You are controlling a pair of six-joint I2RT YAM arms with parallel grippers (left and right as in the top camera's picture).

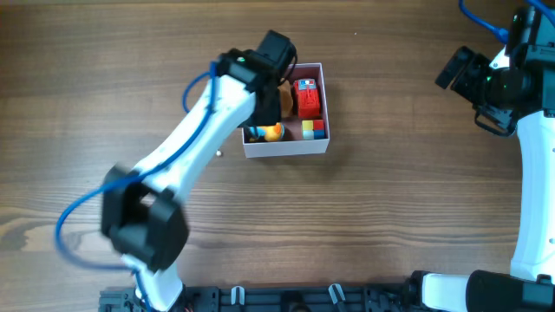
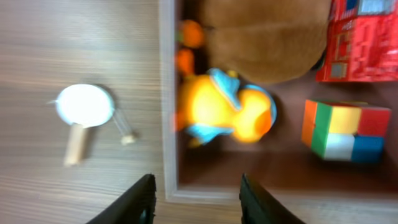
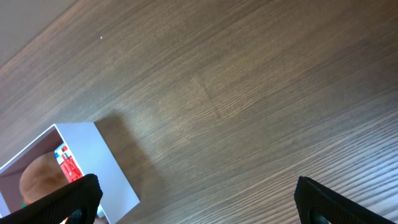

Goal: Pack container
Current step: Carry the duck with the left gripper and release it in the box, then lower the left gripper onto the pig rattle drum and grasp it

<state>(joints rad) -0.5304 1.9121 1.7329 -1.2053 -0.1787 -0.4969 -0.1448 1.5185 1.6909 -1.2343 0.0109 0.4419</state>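
On the wooden table [image 1: 390, 225], near the middle and toward the far edge: the container [image 1: 286, 146], square, white-walled, open top up. Holds several toys packed close together:
- a brown plush toy [image 2: 267, 37] along one side
- a red toy with blue and white patches [image 2: 360, 43] just beside the plush
- a yellow duck with blue trim [image 2: 227, 112] against the wall
- a multicoloured puzzle cube [image 2: 342, 130] next to the duck and near the red toy
- two small orange bits [image 2: 189, 46] by the wall, too blurred to name

Outside that wall, on bare wood: a small white disc on a pale stick [image 2: 84, 109] and a thin clear tube [image 2: 123, 127].

Over the container's left side, the left gripper [image 2: 199, 202], moderately parted, astride the wall, gripping nothing.

Well apart, toward the table's right edge, the right gripper [image 3: 205, 205], spread wide and empty, with wood and one container corner in its view.
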